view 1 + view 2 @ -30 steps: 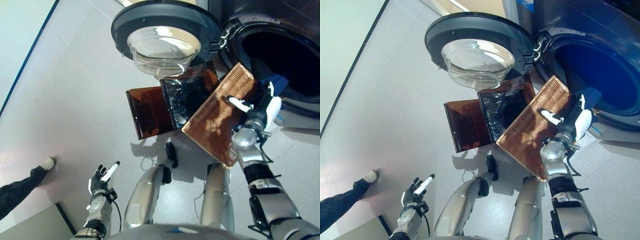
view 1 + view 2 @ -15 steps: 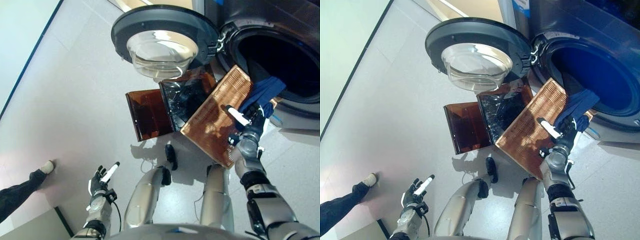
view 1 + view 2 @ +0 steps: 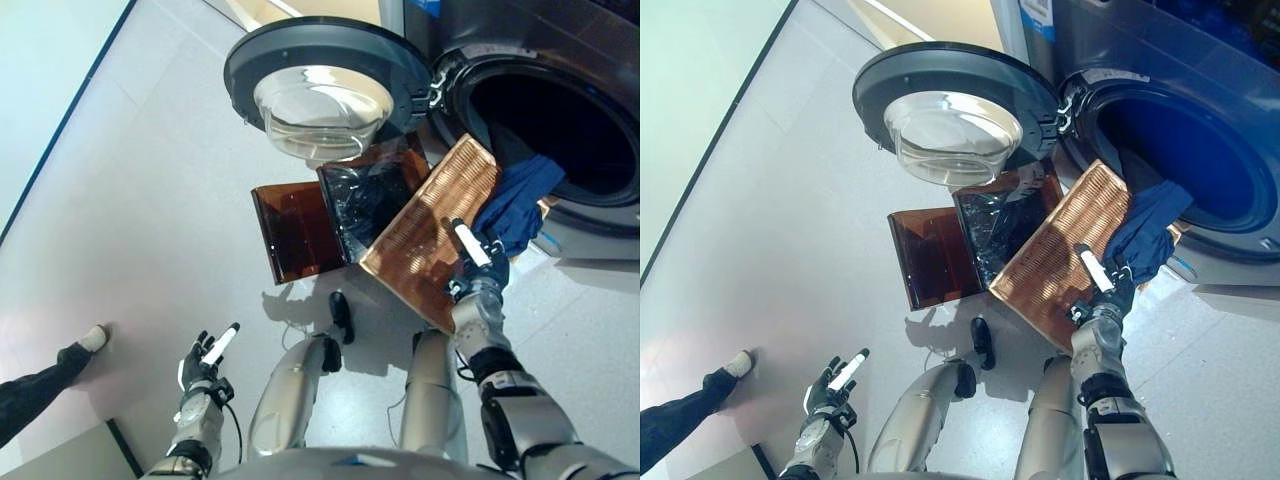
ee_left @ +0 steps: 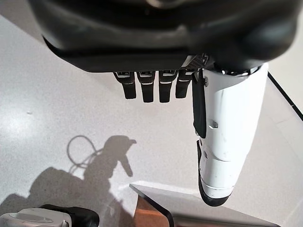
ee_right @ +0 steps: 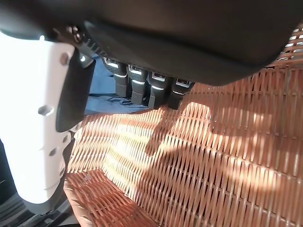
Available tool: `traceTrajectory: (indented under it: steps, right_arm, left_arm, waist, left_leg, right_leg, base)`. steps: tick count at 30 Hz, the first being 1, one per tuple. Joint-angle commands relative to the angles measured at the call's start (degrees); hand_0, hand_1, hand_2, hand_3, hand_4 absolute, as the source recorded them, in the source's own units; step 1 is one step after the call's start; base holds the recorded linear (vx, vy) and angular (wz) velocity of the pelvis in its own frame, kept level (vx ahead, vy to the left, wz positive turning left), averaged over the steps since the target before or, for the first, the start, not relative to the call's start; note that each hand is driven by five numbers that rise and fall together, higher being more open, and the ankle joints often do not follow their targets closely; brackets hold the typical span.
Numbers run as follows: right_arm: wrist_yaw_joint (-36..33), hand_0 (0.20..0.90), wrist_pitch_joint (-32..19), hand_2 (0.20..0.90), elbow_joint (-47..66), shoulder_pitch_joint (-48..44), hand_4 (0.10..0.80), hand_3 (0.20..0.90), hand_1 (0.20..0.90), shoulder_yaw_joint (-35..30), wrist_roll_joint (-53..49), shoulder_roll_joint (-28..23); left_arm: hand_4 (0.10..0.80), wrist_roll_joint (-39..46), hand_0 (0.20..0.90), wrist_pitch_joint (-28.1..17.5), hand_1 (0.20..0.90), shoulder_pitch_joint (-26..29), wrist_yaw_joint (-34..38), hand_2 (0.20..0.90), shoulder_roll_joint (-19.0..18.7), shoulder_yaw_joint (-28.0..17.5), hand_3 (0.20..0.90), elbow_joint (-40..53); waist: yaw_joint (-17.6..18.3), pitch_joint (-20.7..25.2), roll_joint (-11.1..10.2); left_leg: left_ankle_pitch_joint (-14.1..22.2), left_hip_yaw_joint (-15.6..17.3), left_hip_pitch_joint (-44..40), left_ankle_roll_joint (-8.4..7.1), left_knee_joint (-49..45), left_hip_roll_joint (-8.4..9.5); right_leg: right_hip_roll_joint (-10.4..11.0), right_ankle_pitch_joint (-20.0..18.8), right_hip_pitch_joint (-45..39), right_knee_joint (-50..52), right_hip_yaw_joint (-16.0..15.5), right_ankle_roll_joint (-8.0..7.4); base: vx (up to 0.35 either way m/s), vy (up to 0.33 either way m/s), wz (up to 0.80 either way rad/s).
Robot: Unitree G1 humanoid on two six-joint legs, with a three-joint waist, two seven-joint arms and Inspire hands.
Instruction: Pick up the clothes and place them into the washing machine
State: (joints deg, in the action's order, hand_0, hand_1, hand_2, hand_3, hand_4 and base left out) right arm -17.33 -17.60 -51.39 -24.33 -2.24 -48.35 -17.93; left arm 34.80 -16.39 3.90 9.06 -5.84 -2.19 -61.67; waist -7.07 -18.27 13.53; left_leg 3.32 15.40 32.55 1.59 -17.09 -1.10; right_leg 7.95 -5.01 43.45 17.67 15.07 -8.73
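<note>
Right eye view: washing machine (image 3: 1200,60) label (image 3: 1036,10) print unreadable

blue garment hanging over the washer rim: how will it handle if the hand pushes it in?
Probably floppy: the blue garment drapes in folds over the drum opening, so it would likely bunch rather than slide whole. It looks light. Part hangs outside toward the wicker basket, so it may slip back out.

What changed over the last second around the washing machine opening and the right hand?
The right hand has moved away from the blue garment and drawn back over the wicker basket; the garment now hangs over the drum's rim. The left hand, the open door and the brown bins are unchanged.
</note>
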Motion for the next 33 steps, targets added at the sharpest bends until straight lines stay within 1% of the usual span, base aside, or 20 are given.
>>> traceTrajectory:
  steps: [1, 7, 9, 10, 11, 13, 14, 17, 23, 24, 26, 27, 28, 30, 32, 33]
  right_arm:
    - [0.3, 0.900, -4.0, 0.900, 5.5, -1.5, 0.800, 0.900, 0.900, 0.8, 0.0, -2.4]
    - [-0.5, 0.900, -5.2, 0.900, 6.4, -4.6, 0.800, 0.900, 0.900, -1.1, -2.1, -4.1]
    - [0.8, 0.900, -6.3, 0.900, 6.2, -6.0, 0.800, 0.900, 0.900, -2.8, -7.0, -4.2]
    - [2.9, 0.900, -7.6, 0.900, 6.5, -7.2, 0.800, 0.900, 0.900, -4.7, -13.5, -3.4]
    - [3.1, 0.900, -7.7, 0.900, 6.3, -7.2, 0.800, 0.900, 0.900, -4.7, -13.7, -3.4]
    - [6.2, 0.900, -8.4, 0.900, 5.4, -8.5, 0.800, 0.900, 0.900, -6.2, -21.2, -2.3]
    - [6.4, 0.900, -8.5, 0.900, 5.3, -8.5, 0.800, 0.900, 0.900, -6.2, -21.3, -2.3]
    - [8.6, 0.900, -9.8, 0.900, 4.7, -9.5, 0.800, 0.900, 0.900, -8.6, -27.3, -1.5]
    - [7.9, 0.900, -11.4, 0.900, 5.7, -12.1, 0.800, 0.900, 0.900, -10.3, -28.2, -3.3]
    - [7.2, 0.900, -12.0, 0.900, 6.0, -13.4, 0.800, 0.900, 0.900, -10.8, -27.5, -5.2]
    - [6.6, 0.900, -12.1, 0.900, 5.8, -14.1, 0.800, 0.900, 0.900, -11.1, -27.1, -6.1]
    - [5.7, 0.900, -12.5, 0.900, 5.6, -15.3, 0.800, 0.900, 0.900, -11.5, -26.5, -7.8]
    - [5.7, 0.900, -12.4, 0.900, 5.5, -15.4, 0.800, 0.900, 0.900, -11.5, -26.5, -7.9]
    - [4.5, 0.900, -12.2, 0.900, 3.6, -17.8, 0.800, 0.900, 0.900, -11.8, -25.5, -10.8]
    - [4.4, 0.900, -11.7, 0.900, 2.4, -18.7, 0.800, 0.900, 0.900, -11.9, -25.4, -12.1]
    - [3.9, 0.900, -11.5, 0.900, 1.1, -20.1, 0.800, 0.900, 0.900, -12.0, -25.2, -13.9]
  left_arm:
    - [0.800, 2.6, 0.900, -1.5, 0.900, -1.6, 1.3, 0.900, -5.3, -2.6, 0.900, -3.5]
    - [0.800, 2.6, 0.900, -1.5, 0.900, -1.9, 1.3, 0.900, -5.4, -2.4, 0.900, -3.3]
    - [0.800, 2.8, 0.900, -1.4, 0.900, -2.3, 1.2, 0.900, -5.4, -2.2, 0.900, -3.3]
    - [0.800, 3.2, 0.900, -1.2, 0.900, -2.5, 1.1, 0.900, -5.3, -2.0, 0.900, -3.4]
    - [0.800, 3.2, 0.900, -1.2, 0.900, -2.5, 1.1, 0.900, -5.4, -2.0, 0.900, -3.4]
    - [0.800, 3.4, 0.900, -0.7, 0.900, -2.7, 0.6, 0.900, -5.3, -1.5, 0.900, -3.6]
    - [0.800, 3.4, 0.900, -0.7, 0.900, -2.7, 0.6, 0.900, -5.3, -1.5, 0.900, -3.6]
    - [0.800, 3.8, 0.900, -0.1, 0.900, -2.8, 0.1, 0.900, -5.2, -1.4, 0.900, -4.1]
    - [0.800, 3.9, 0.900, -0.1, 0.900, -3.0, -0.1, 0.900, -5.1, -1.2, 0.900, -4.3]
    - [0.800, 4.0, 0.900, -0.1, 0.900, -3.5, -0.3, 0.900, -5.1, -1.1, 0.900, -4.3]
    - [0.800, 3.9, 0.900, -0.1, 0.900, -3.6, -0.3, 0.900, -5.1, -1.0, 0.900, -4.3]
    - [0.800, 3.8, 0.900, -0.1, 0.900, -3.9, -0.4, 0.900, -5.2, -0.9, 0.900, -4.3]
    - [0.800, 3.8, 0.900, -0.1, 0.900, -3.9, -0.3, 0.900, -5.2, -0.9, 0.900, -4.3]
    - [0.800, 3.2, 0.900, -0.2, 0.900, -4.0, -0.4, 0.900, -5.3, -0.5, 0.900, -4.3]
    - [0.800, 3.2, 0.900, -0.2, 0.900, -4.0, -0.5, 0.900, -5.3, -0.3, 0.900, -4.3]
    - [0.800, 3.2, 0.900, -0.2, 0.900, -4.2, -0.7, 0.900, -5.4, -0.1, 0.900, -4.3]
  waist:
    - [-1.6, 2.0, 0.9]
    - [-1.9, 1.9, 1.3]
    - [-2.0, 1.8, 1.5]
    - [-2.2, 1.8, 1.8]
    - [-2.2, 1.8, 1.8]
    - [-2.3, 2.1, 1.9]
    - [-2.3, 2.1, 1.9]
    - [-2.4, 2.5, 2.0]
    - [-2.6, 2.8, 2.2]
    - [-2.7, 3.0, 2.2]
    - [-2.8, 3.0, 2.3]
    - [-2.9, 3.1, 2.2]
    - [-3.0, 3.1, 2.2]
    - [-3.2, 3.2, 2.2]
    - [-3.2, 3.2, 2.2]
    - [-3.5, 3.2, 2.2]
  left_leg:
    - [-5.5, -1.1, 2.2, -2.84, 5.5, -0.45]
    - [-5.6, -1.2, 2.4, -2.75, 5.4, -0.37]
    - [-5.6, -1.2, 2.5, -2.75, 5.3, -0.35]
    - [-5.6, -1.1, 2.5, -2.77, 5.5, -0.34]
    - [-5.6, -1.1, 2.5, -2.77, 5.5, -0.34]
    - [-5.5, -1.0, 2.5, -2.78, 5.4, -0.32]
    - [-5.5, -1.0, 2.5, -2.78, 5.4, -0.32]
    - [-5.3, -1.0, 2.5, -2.75, 5.4, -0.27]
    - [-5.2, -1.0, 2.5, -2.71, 5.5, -0.17]
    - [-5.2, -1.0, 2.5, -2.70, 5.4, -0.15]
    - [-5.2, -1.1, 2.6, -2.70, 5.4, -0.14]
    - [-5.2, -1.2, 2.6, -2.69, 5.5, -0.13]
    - [-5.2, -1.2, 2.6, -2.69, 5.5, -0.13]
    - [-5.2, -1.2, 2.8, -2.69, 5.4, -0.10]
    - [-5.2, -1.3, 2.8, -2.68, 5.4, -0.07]
    - [-5.2, -1.3, 2.9, -2.67, 5.4, -0.03]
  right_leg:
    - [-2.3, 4.0, -0.5, 3.8, -2.0, 4.57]
    - [-2.3, 4.1, -0.2, 4.1, -2.0, 4.61]
    - [-2.2, 4.2, -0.1, 4.1, -2.0, 4.63]
    - [-2.2, 4.2, -0.1, 4.2, -1.9, 4.64]
    - [-2.2, 4.2, -0.1, 4.2, -1.9, 4.64]
    - [-2.2, 4.4, -0.1, 4.3, -1.9, 4.67]
    - [-2.2, 4.4, -0.1, 4.3, -1.8, 4.67]
    - [-2.2, 4.6, 0.0, 4.5, -1.8, 4.66]
    - [-2.1, 4.7, 0.0, 4.4, -1.7, 4.63]
    - [-2.0, 4.7, 0.0, 4.4, -1.7, 4.59]
    - [-2.0, 4.8, 0.1, 4.4, -1.7, 4.59]
    - [-2.0, 4.8, 0.2, 4.6, -1.8, 4.59]
    - [-2.0, 4.8, 0.2, 4.6, -1.8, 4.59]
    - [-2.0, 4.9, 0.3, 4.7, -1.8, 4.61]
    - [-2.0, 4.9, 0.3, 4.7, -1.8, 4.60]
    - [-1.9, 4.9, 0.3, 4.7, -1.8, 4.60]
  base:
    - [0.000, 0.000, 0.00]
    - [0.000, 0.000, 0.00]
    - [0.000, 0.000, 0.00]
    - [0.000, 0.000, 0.00]
    - [0.000, 0.000, 0.00]
    - [0.000, 0.000, 0.00]
    - [0.000, 0.000, 0.00]
    - [0.000, 0.000, 0.00]
    - [0.000, 0.000, 0.00]
    - [0.000, 0.000, 0.00]
    - [0.000, 0.000, 0.00]
    - [0.000, 0.000, 0.00]
    - [0.000, 0.000, 0.00]
    - [0.000, 0.000, 0.00]
    - [0.000, 0.000, 0.00]
    - [0.000, 0.000, 0.00]
